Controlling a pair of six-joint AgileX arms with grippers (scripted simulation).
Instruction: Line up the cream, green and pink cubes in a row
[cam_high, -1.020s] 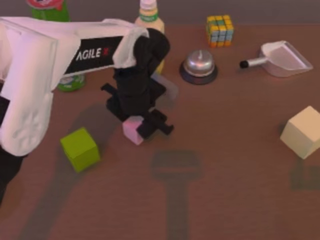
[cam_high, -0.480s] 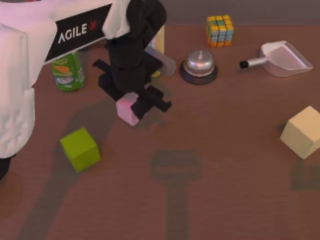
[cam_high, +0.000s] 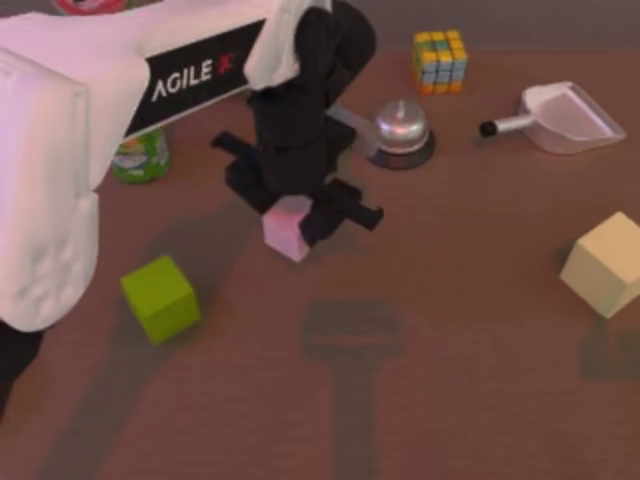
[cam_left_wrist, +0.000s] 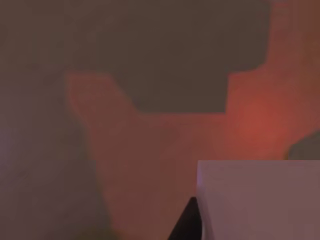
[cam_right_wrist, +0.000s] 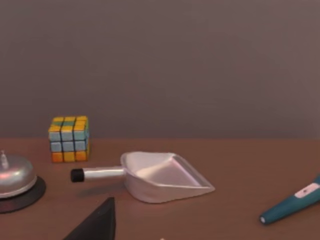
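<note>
My left gripper (cam_high: 297, 218) is shut on the small pink cube (cam_high: 286, 230), left of the table's middle and close in front of the bell. In the left wrist view the pink cube (cam_left_wrist: 260, 200) fills the lower corner, with one dark fingertip (cam_left_wrist: 187, 223) against its side. The yellow-green cube (cam_high: 160, 297) rests on the table to the front left of the gripper, apart from it. The large cream cube (cam_high: 606, 263) sits alone at the table's right edge. My right arm is outside the top view; a dark part of its gripper (cam_right_wrist: 100, 225) shows in the right wrist view.
Along the back stand a green can (cam_high: 140, 155), a silver bell (cam_high: 398, 130), a multicoloured puzzle cube (cam_high: 440, 60) and a white scoop (cam_high: 560, 118). A teal pen-like tool (cam_right_wrist: 292, 202) lies to the right of the scoop (cam_right_wrist: 165, 176) in the right wrist view.
My left gripper, shut on the pink cube, went toward the back of the table and then to the right, nearer the bell. The green and cream cubes have not moved.
</note>
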